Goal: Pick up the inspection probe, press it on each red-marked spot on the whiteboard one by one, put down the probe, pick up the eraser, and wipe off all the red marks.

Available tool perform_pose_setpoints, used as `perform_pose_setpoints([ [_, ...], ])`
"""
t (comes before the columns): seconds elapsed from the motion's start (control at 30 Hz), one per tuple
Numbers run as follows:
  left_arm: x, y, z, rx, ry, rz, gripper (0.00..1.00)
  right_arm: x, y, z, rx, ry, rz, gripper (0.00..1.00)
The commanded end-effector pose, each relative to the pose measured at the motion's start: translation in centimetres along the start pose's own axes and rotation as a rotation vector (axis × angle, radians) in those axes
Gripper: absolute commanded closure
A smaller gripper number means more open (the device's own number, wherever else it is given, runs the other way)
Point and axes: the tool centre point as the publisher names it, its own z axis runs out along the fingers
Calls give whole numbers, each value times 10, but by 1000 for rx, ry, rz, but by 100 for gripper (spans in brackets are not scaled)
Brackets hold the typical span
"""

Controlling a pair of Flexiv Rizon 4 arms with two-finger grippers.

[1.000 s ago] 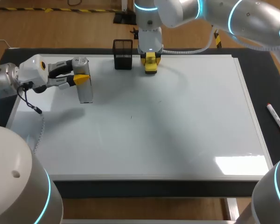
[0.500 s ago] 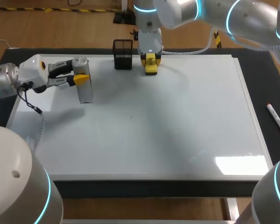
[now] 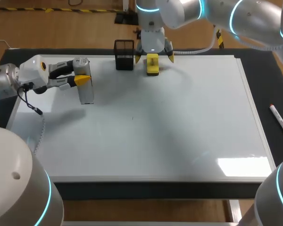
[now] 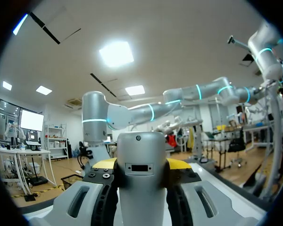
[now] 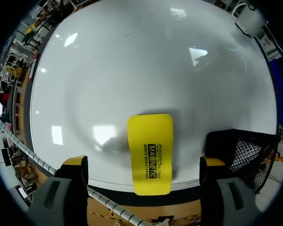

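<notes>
The silver, cylindrical inspection probe (image 3: 86,90) hangs over the whiteboard's (image 3: 179,122) far left part, with my left gripper (image 3: 82,79) shut on it. In the left wrist view the probe (image 4: 141,183) fills the space between the yellow tips of that gripper (image 4: 141,165). The yellow eraser (image 3: 152,64) lies flat at the board's far edge. My right gripper (image 3: 153,57) stands open above it, one finger on each side and apart from it. From the right wrist, the eraser (image 5: 150,153) lies on the whiteboard (image 5: 132,70) between the spread fingers of my right gripper (image 5: 144,162). I see no red marks on the board.
A black mesh holder (image 3: 124,54) stands at the board's far edge, just left of the eraser, and in the right wrist view the holder (image 5: 245,155) is beside one finger. A red marker (image 3: 279,120) lies on the black mat right of the board.
My right gripper has opened and let go of the eraser, which now lies on the board. The left arm and the probe have not moved.
</notes>
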Motion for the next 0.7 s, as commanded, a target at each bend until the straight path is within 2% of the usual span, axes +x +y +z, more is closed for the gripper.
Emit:
perform_pose_setpoints([
  [0.03,0,-2,0,-2,0,0,100,15,6,-16,16,-1,24,0],
  [0.2,0,-2,0,-2,0,0,100,30,4,-23,3,-20,105,0],
  [0.4,0,-2,0,-2,0,0,100,50,1,-38,-37,-177,284,0],
  [0.57,0,-2,0,-2,0,0,100,63,0,-49,-106,-311,445,0],
  [0.7,0,-2,0,-2,0,0,100,67,2,-60,-142,-372,530,0],
])
